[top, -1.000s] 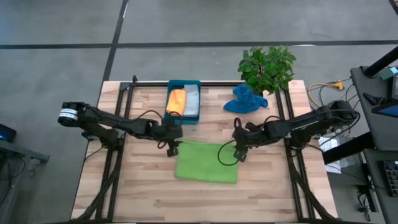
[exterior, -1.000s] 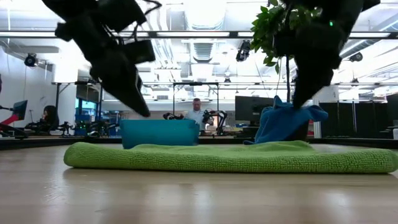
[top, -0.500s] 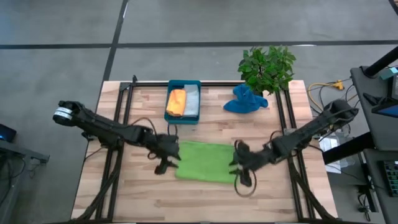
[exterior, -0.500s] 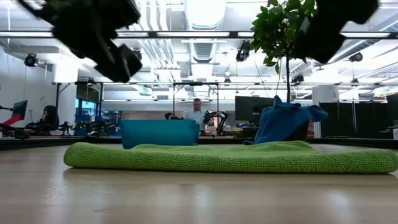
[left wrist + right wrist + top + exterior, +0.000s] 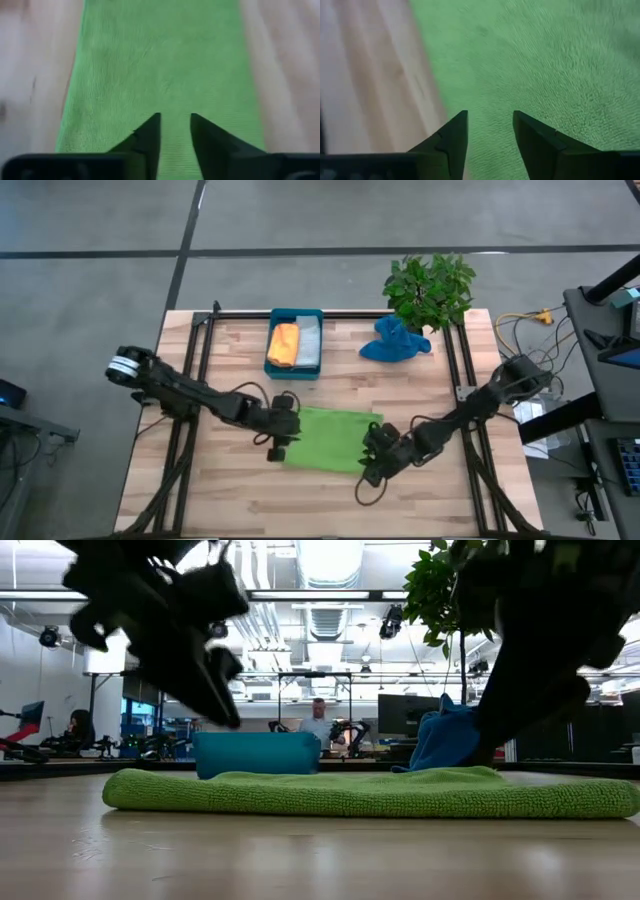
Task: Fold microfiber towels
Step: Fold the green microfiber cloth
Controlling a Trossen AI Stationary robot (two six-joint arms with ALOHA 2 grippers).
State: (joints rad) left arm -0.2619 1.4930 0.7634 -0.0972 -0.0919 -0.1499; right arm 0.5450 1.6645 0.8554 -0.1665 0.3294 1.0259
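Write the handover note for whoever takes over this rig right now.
Left gripper: open, empty, over the left end of the lime green towel.
Right gripper: open, empty, over that towel's front right corner.
Lime green towel lies flat mid-table, already folded over once, judging from the low view.
Orange towel and grey towel: folded, in the teal tray.
Blue towel: crumpled heap by the potted plant.
Left: finish the green one, fold blue.

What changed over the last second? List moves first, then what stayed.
Left gripper went from the lime green microfiber towel's far left corner to the middle of its left end; right gripper from far right to near right. Neither grips it. Towel, teal rectangular tray and crumpled blue towel stayed.
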